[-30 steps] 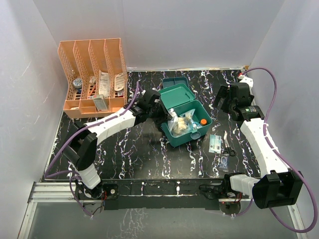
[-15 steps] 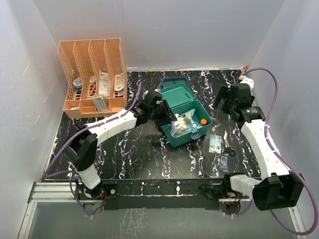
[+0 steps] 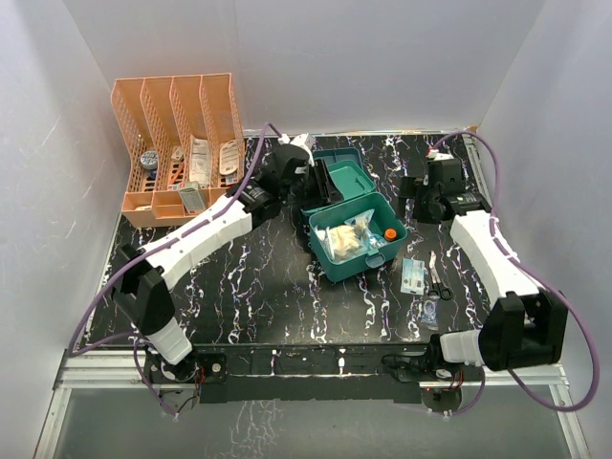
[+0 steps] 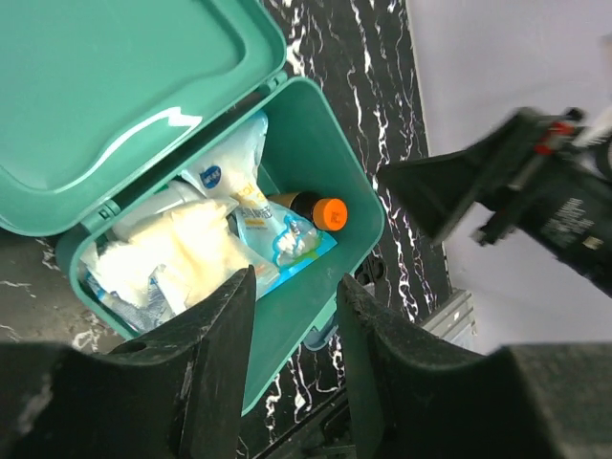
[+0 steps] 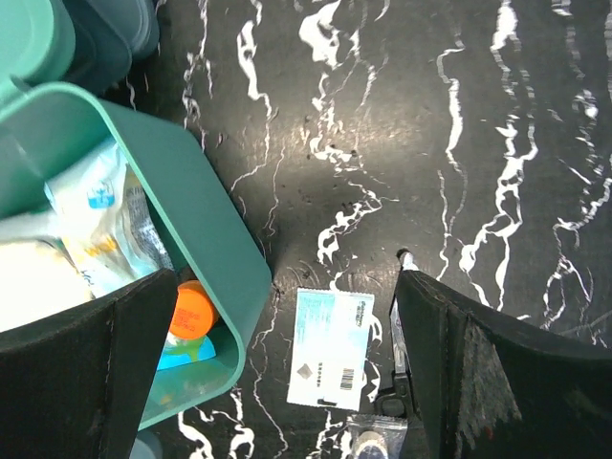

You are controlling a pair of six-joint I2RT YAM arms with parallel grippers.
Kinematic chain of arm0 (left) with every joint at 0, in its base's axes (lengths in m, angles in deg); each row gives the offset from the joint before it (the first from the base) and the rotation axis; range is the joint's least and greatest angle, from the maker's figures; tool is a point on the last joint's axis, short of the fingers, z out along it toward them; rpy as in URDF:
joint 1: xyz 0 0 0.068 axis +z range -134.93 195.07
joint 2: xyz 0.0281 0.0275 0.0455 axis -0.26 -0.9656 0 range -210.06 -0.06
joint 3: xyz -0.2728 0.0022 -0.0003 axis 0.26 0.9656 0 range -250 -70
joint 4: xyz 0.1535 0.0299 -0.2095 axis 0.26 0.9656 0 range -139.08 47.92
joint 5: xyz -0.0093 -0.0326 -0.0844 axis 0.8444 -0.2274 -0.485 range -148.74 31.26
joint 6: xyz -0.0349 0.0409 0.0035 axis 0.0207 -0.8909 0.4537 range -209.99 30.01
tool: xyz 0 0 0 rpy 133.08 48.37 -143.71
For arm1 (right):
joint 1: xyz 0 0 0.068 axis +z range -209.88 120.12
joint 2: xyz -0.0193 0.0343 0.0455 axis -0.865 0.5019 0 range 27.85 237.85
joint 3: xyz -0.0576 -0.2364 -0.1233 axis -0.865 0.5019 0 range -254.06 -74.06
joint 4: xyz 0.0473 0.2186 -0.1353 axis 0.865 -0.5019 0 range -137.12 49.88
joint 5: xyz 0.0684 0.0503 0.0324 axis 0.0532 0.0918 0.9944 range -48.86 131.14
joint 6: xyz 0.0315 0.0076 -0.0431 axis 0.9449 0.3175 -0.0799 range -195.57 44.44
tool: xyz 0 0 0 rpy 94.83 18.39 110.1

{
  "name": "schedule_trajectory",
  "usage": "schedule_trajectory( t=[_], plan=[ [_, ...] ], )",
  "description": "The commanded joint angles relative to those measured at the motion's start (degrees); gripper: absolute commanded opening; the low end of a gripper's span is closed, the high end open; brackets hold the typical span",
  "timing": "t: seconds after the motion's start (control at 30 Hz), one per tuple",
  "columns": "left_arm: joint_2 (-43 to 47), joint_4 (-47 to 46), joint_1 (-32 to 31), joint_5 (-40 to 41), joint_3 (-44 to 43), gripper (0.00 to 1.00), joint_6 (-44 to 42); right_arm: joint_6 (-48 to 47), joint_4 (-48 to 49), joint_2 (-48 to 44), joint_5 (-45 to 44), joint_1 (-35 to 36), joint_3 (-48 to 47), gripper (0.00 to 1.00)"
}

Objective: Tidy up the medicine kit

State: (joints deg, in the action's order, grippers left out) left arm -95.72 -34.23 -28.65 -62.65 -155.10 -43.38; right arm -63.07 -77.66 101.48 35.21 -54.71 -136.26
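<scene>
The medicine kit, centre frame, looks stiff and slick: grip its wall. Your left gripper gapes narrowly, your right gripper wide, both empty.

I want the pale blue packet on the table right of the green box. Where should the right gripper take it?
I'd come straight down with the open right gripper and pinch the packet across its shorter width. It lies flat, so only its edges offer a hold. The box stands clear on one side; the scissors lie close on the other, so keep that finger tight.
</scene>
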Motion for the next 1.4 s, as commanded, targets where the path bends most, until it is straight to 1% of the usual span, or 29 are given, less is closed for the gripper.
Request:
schedule_trajectory(
  t=[0.0,0.07,0.17,0.3,0.37,0.5,0.63,0.67,0.7,0.73,0.77,0.8,0.83,0.87,0.9,1.17,1.37],
  plan=[
    [5.44,3.94,0.24,6.56,-1.62,0.37,-6.65,-7.55,1.64,2.52,5.36,0.58,-4.11,0.98],
    [6.86,4.45,0.71,8.53,0.86,0.36,-7.42,-8.57,2.12,3.65,5.08,1.52,-4.31,0.98],
    [9.30,4.50,1.56,9.24,5.54,0.35,-7.38,-9.98,2.74,5.57,5.48,3.52,-4.62,0.98],
    [12.04,4.48,2.26,10.12,10.62,0.33,-7.15,-11.19,3.38,8.31,3.79,6.77,-4.82,0.95],
    [12.87,4.61,2.35,10.93,12.47,0.31,-6.91,-11.24,4.46,9.42,4.43,7.48,-4.57,0.91],
    [13.56,4.83,2.34,11.78,15.31,0.27,-6.15,-11.16,5.37,11.88,4.79,7.94,-4.59,0.79],
    [12.35,4.83,2.33,11.71,15.93,0.26,-5.60,-11.28,5.84,13.67,4.47,8.10,-5.14,0.71],
    [11.89,4.76,2.34,11.28,16.01,0.26,-5.42,-11.38,5.89,13.93,4.44,8.10,-5.35,0.66],
    [11.43,4.79,2.34,10.83,15.98,0.26,-5.06,-11.48,5.89,14.31,4.58,8.06,-5.53,0.59],
    [10.99,4.83,2.33,10.62,15.89,0.26,-4.82,-11.52,5.80,14.61,4.80,8.10,-5.69,0.48],
    [10.67,4.77,2.34,10.44,15.83,0.26,-4.80,-11.53,5.68,14.81,5.13,8.10,-5.86,0.33],
    [10.48,4.71,2.37,10.67,15.58,0.25,-4.96,-11.53,5.46,14.92,5.44,8.17,-5.91,0.21],
    [10.38,4.68,2.36,10.89,15.38,0.25,-5.40,-11.55,5.34,14.90,5.61,8.33,-5.80,0.11],
    [10.38,4.58,2.34,11.11,15.14,0.25,-5.92,-11.57,5.32,14.70,5.56,8.53,-5.42,0.04],
    [10.37,4.57,2.36,11.56,14.88,0.25,-6.38,-11.56,5.29,14.28,5.44,8.80,-4.97,0.00],
    [11.21,4.46,3.07,13.78,14.14,0.24,-8.95,-7.58,6.68,7.70,6.32,11.14,0.46,0.00],
    [12.19,4.63,4.17,14.86,13.51,0.23,-10.66,-3.78,7.14,3.35,5.96,15.08,2.20,0.00]
  ],
)
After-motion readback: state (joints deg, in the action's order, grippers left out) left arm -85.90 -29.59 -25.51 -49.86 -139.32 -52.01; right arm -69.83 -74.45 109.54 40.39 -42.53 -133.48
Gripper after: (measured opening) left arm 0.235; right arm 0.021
